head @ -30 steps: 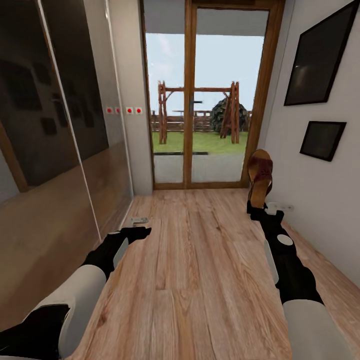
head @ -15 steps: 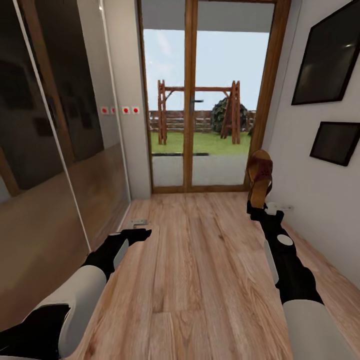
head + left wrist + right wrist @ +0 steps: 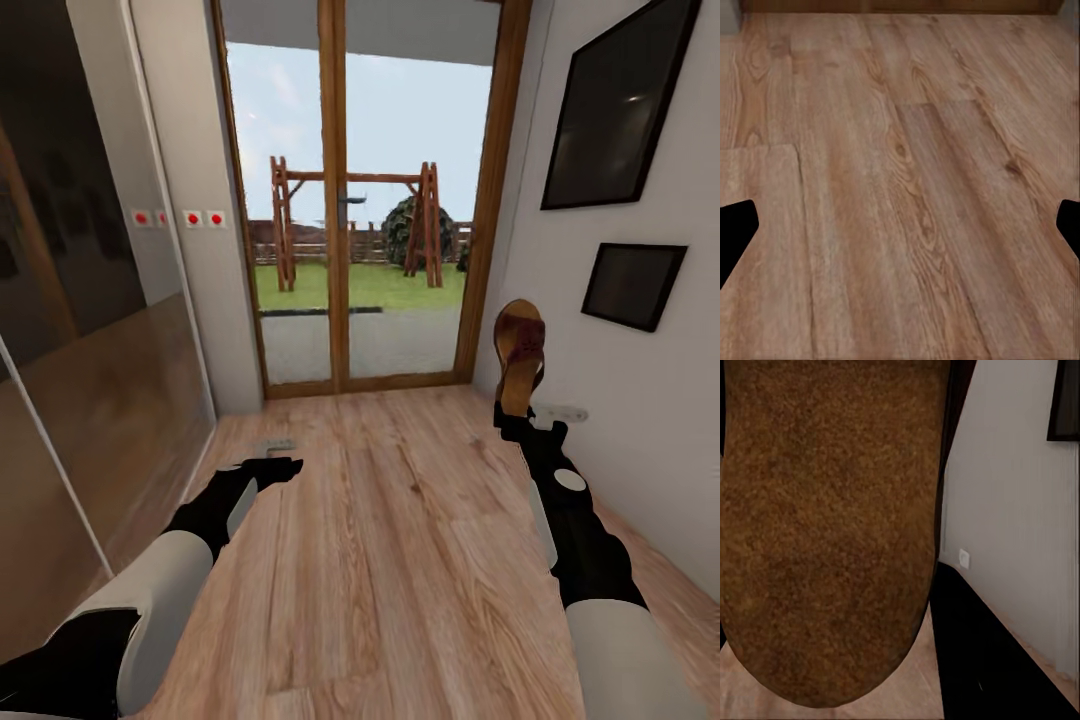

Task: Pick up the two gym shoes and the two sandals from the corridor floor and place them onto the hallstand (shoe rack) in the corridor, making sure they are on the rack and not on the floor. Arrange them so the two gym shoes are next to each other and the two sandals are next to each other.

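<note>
At the corridor's glazed door end, a dark brown sandal [image 3: 521, 352] is held upright, heel down, clamped in the right gripper [image 3: 513, 412] above the wood-plank corridor floor [image 3: 400, 520], close to the white right-hand wall [image 3: 650, 420]. Its tan footbed [image 3: 825, 525] is seen close up in the right wrist view. The left gripper [image 3: 283, 465] is held low over bare planks with its fingers [image 3: 736, 232] spread wide and nothing between them. Two dark framed pictures [image 3: 615, 110] are hung on the wall.
</note>
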You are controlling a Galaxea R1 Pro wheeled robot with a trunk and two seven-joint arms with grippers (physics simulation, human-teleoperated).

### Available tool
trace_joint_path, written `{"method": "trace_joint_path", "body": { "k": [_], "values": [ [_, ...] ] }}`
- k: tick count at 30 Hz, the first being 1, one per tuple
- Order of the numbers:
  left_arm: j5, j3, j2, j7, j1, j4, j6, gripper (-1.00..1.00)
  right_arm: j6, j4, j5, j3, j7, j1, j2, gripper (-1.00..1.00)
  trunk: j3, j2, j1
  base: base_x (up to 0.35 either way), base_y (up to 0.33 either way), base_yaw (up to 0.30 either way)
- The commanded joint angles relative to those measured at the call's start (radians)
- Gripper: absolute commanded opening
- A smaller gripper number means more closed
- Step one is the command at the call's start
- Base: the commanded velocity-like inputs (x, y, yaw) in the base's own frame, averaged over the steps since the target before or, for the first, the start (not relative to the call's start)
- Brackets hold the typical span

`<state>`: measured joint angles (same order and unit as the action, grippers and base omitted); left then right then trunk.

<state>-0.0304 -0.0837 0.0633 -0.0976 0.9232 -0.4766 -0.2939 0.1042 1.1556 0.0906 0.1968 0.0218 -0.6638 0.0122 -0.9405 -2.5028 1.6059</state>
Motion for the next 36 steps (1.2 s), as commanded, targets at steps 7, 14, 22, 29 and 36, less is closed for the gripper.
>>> {"method": "trace_joint_path", "body": {
  "k": [7,14,22,29,36],
  "values": [
    [-0.003,-0.009,0.001,-0.007,0.000,-0.002,-0.006,1.00,0.008,0.002,0.006,0.000,0.003,0.000,0.000,-1.00,-0.001,0.000,0.000,0.340,0.000,-0.291],
    [-0.003,-0.009,0.001,-0.007,0.000,-0.002,-0.005,1.00,0.007,0.002,0.006,0.000,0.002,-0.001,0.000,-1.00,-0.001,0.000,0.000,0.194,0.000,-0.291],
    [-0.003,-0.009,0.001,-0.007,0.000,-0.002,0.004,1.00,0.008,0.002,0.006,0.000,0.002,0.000,0.000,-1.00,-0.001,0.000,0.000,0.020,0.000,-0.291],
    [-0.003,-0.009,0.001,-0.007,0.000,-0.002,0.008,1.00,0.008,0.003,0.006,0.000,0.002,0.000,0.000,-1.00,-0.001,0.000,0.000,0.046,0.027,-0.291],
    [-0.003,-0.008,0.001,-0.007,0.000,-0.002,0.009,1.00,0.008,0.003,0.005,0.000,0.002,0.000,0.000,-1.00,-0.001,0.000,0.000,0.226,0.197,-0.291]
  ]
}}
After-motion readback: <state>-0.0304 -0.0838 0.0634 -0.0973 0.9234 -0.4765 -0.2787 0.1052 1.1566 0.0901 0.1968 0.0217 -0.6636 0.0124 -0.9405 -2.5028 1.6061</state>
